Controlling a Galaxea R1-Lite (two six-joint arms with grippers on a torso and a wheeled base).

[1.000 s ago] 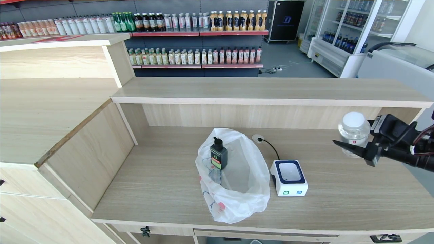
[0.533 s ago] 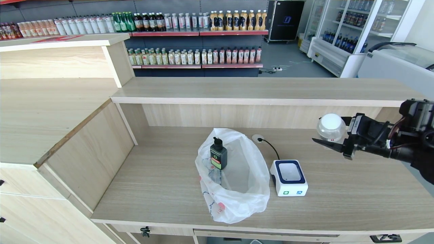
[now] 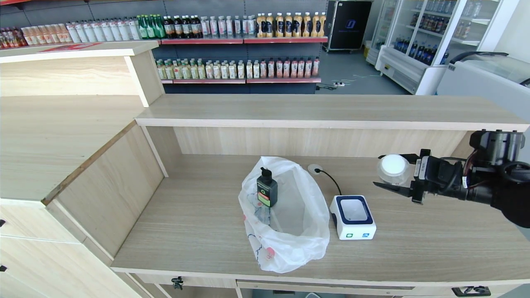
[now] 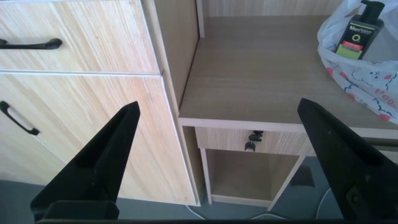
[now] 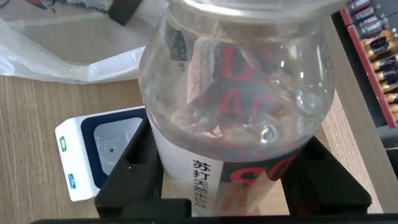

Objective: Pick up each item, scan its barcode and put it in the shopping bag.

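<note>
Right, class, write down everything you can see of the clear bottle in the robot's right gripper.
The clear bottle looks like transparent plastic, with a white cap and a white-and-red printed label. The black fingers of the right gripper clamp its sides, holding it off the counter, to the right of the scanner and farther back. The head view sees mostly its cap. Nothing else touches it.

1 clear bottle [image 3: 393, 168], 1 blk pump bottle [image 3: 267, 190], 1 bag [image 3: 300, 244], 1 scanner [image 3: 352, 217].
</note>
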